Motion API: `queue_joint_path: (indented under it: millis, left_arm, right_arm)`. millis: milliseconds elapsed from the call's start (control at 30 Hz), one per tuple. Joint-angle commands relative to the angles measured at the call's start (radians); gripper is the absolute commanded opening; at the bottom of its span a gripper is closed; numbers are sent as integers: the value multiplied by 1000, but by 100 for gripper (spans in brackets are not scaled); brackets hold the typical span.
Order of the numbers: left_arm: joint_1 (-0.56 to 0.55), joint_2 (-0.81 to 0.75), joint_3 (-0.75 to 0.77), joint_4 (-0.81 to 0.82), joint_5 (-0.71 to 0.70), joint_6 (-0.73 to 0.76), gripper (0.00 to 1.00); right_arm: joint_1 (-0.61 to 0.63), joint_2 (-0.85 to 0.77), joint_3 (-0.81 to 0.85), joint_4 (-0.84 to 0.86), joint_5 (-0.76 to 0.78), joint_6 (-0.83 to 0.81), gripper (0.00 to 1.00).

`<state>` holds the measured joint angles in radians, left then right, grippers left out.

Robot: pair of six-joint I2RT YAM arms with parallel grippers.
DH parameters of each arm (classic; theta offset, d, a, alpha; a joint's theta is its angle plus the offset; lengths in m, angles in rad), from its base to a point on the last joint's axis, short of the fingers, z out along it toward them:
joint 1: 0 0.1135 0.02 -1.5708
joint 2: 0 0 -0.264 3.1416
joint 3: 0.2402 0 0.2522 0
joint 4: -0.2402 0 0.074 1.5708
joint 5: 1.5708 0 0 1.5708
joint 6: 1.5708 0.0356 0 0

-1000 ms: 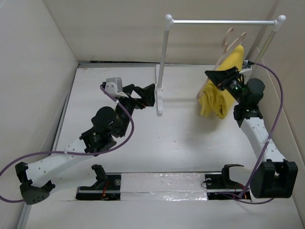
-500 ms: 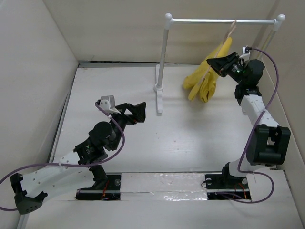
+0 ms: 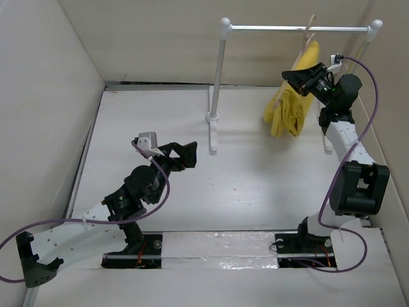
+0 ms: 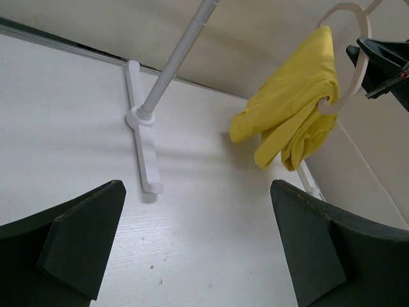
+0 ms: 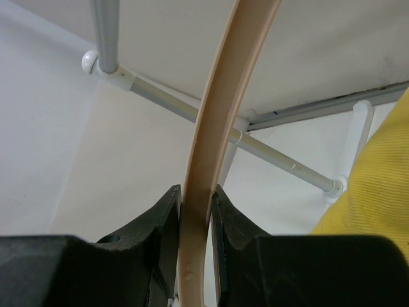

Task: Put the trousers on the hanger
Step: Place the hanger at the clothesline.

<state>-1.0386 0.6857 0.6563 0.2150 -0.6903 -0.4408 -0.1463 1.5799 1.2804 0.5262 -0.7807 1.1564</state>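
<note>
The yellow trousers (image 3: 291, 105) hang folded over the beige hanger (image 3: 309, 39), whose hook is at the white rail (image 3: 268, 28). They also show in the left wrist view (image 4: 291, 112), with the hanger (image 4: 363, 61) beside them. My right gripper (image 3: 301, 80) is raised at the back right and shut on the hanger's arm (image 5: 203, 211); a strip of yellow cloth (image 5: 377, 185) shows at its right. My left gripper (image 3: 186, 155) is open and empty, high over the table left of centre, well apart from the trousers.
The white rail stands on two posts; the left post (image 3: 217, 83) with its flat foot (image 3: 213, 131) rises in the table's middle back. White walls close in the left, back and right sides. Purple cables trail from both arms.
My right gripper has shifted the hanger with the trousers toward the back at the rail's right end. My left arm has drawn back toward the near left.
</note>
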Motion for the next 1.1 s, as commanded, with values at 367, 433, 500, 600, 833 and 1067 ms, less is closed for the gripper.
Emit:
queue_joint_path:
  millis: [367, 433, 500, 600, 833, 1067]
  left_arm:
    - [12, -44, -7, -12, -70, -33, 99]
    - [12, -48, -11, -19, -80, -42, 99]
    - [12, -46, -7, -35, -89, -52, 99]
    - [12, -48, -3, -68, -109, -82, 99]
    - [12, -74, 45, -154, -189, -102, 99]
    - [12, -210, 0, -224, -189, -148, 99]
  right_arm:
    - [-45, 68, 71, 325, -37, 28, 0]
    - [-56, 62, 50, 345, -34, 28, 0]
    - [-56, 45, 11, 353, -31, 16, 7]
    - [-65, 5, -73, 348, -16, -23, 46]
    - [-114, -230, -252, 201, 26, -227, 100]
    - [-119, -634, -507, -93, 24, -544, 100]
